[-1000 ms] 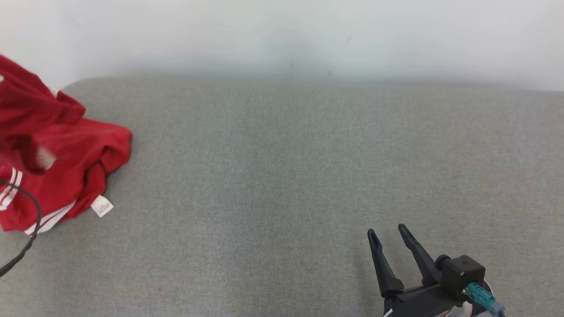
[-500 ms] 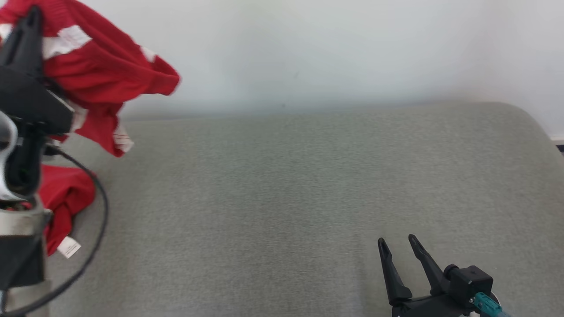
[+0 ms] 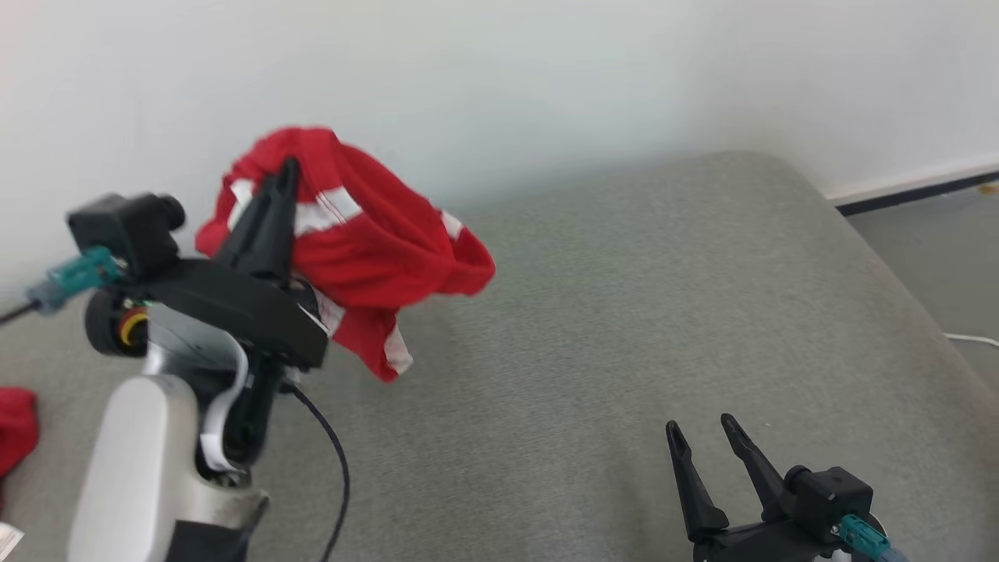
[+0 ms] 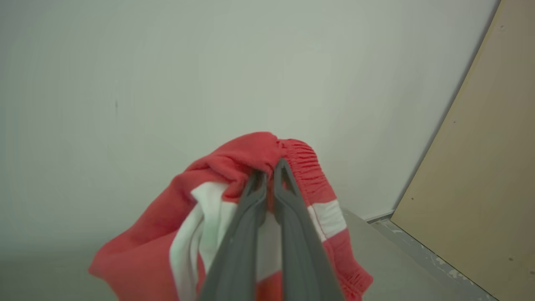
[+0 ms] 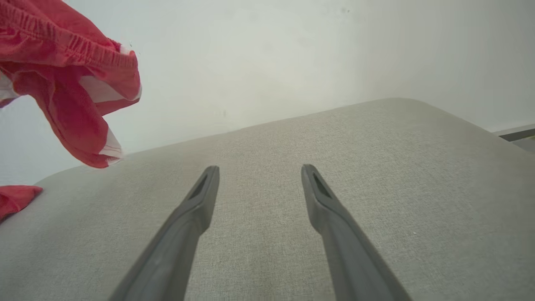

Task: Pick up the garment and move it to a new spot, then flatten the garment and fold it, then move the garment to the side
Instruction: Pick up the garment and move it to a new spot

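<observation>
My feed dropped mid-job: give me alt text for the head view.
The left gripper, shut on a red garment with white stripes, holds it bunched in the air above a grey fabric-covered surface by a white wall. The right gripper is open at lower right; more red cloth lies at the left edge.

Looks like a plain test room, more lab than home. There's a flat white wall (image 3: 546,70) with a dark baseboard (image 3: 913,195) at its foot, and hard grey floor (image 3: 936,257) beyond. The surface (image 3: 624,312) is wide, covered in grey fabric, with rounded corners. A white cable (image 3: 972,339) trails across the floor. In the left wrist view a tan board (image 4: 480,167) stands by the wall, over speckled, scuffed flooring.
</observation>
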